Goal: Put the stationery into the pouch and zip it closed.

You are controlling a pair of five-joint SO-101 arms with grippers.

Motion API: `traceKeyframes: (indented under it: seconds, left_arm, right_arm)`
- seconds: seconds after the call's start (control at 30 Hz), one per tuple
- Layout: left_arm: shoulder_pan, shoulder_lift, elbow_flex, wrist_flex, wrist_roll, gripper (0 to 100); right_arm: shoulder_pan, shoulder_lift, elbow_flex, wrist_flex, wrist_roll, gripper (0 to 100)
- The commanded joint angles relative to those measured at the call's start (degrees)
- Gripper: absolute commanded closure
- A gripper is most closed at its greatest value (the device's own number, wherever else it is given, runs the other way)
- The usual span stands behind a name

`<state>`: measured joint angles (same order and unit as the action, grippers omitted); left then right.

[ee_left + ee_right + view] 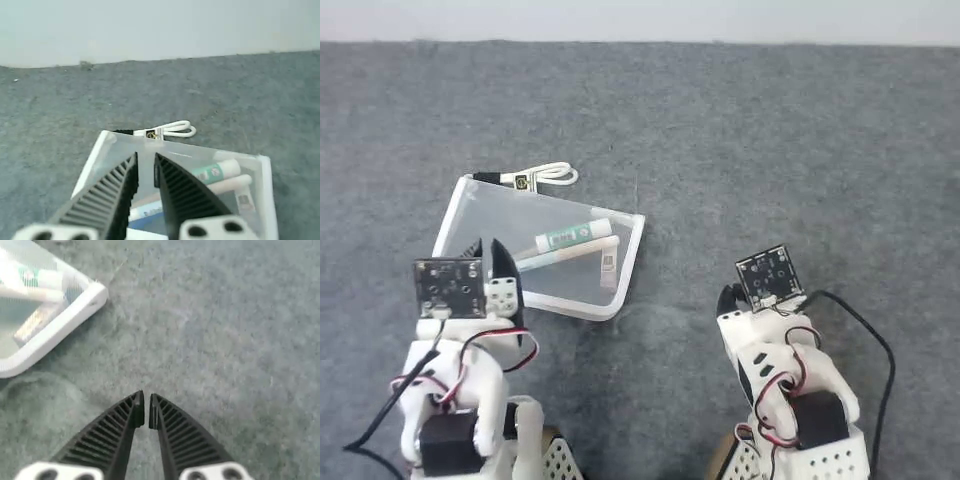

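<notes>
Grey felt covered the tabletop, and the clear pouch lay left of centre with the stationery inside, so I'd guess only zipping remained. Left gripper hovered over its near edge, jaws pinched on nothing; right gripper sat clenched, empty, over bare felt.

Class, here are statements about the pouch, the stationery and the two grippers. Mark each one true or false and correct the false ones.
1. The stationery lies inside the pouch. True.
2. The right gripper grips the pouch. False: it is over bare carpet, apart from the pouch.
3. A white cord loop lies at the pouch's far edge. True.
4. The left gripper is well off to the pouch's side. False: it is above the pouch.
</notes>
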<state>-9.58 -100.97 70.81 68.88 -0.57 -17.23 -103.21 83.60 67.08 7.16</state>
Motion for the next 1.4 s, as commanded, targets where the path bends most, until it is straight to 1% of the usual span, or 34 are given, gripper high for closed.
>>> traceKeyframes:
  seconds: [0.0, 0.17, 0.23, 0.3, 0.4, 0.53, 0.6, 0.73, 0.83, 0.97, 1.03, 1.37]
  left_arm:
    - [1.9, -0.2, 2.0, -1.3, 0.8, 95]
    - [4.5, -0.2, 11.2, -7.2, 0.8, 95]
    - [4.5, -0.2, 14.8, -10.4, 0.8, 95]
    - [4.4, -0.2, 18.1, -13.5, 0.8, 95]
    - [4.4, -0.2, 22.5, -17.2, 0.8, 95]
    - [4.4, 0.1, 26.0, -21.4, 0.5, 95]
    - [4.4, -0.1, 25.9, -20.0, 0.5, 95]
    - [4.4, -0.1, 25.9, -16.0, 0.5, 95]
    - [4.0, -0.1, 25.9, -10.5, 0.5, 95]
    - [3.9, 0.1, 25.9, -5.8, 0.6, 95]
    - [3.9, -0.1, 25.9, -1.5, 0.7, 95]
    - [4.0, -0.2, 25.9, -1.5, 0.6, 95]
  right_arm:
    - [1.3, -0.8, 0.2, 1.8, -0.3, 99.0]
    - [6.2, -0.8, 8.7, 0.4, -0.3, 99.0]
    - [7.6, -0.8, 12.3, -1.4, -0.3, 99.1]
    - [9.4, -0.7, 12.8, -1.1, -0.3, 99.1]
    - [12.7, -0.7, 12.8, 1.5, -0.3, 99.1]
    - [17.6, -0.8, 12.8, 8.2, -0.4, 99.1]
    - [18.9, -0.7, 12.8, 7.8, -0.4, 99.1]
    - [18.7, -0.7, 12.8, 7.8, -0.3, 99.1]
    - [18.7, -0.7, 12.8, 7.8, -0.3, 99.1]
    - [18.7, -0.7, 12.8, 7.8, -0.3, 99.1]
    - [18.7, -0.7, 12.8, 7.8, -0.3, 99.1]
    - [18.7, -0.7, 12.8, 7.8, -0.3, 99.1]
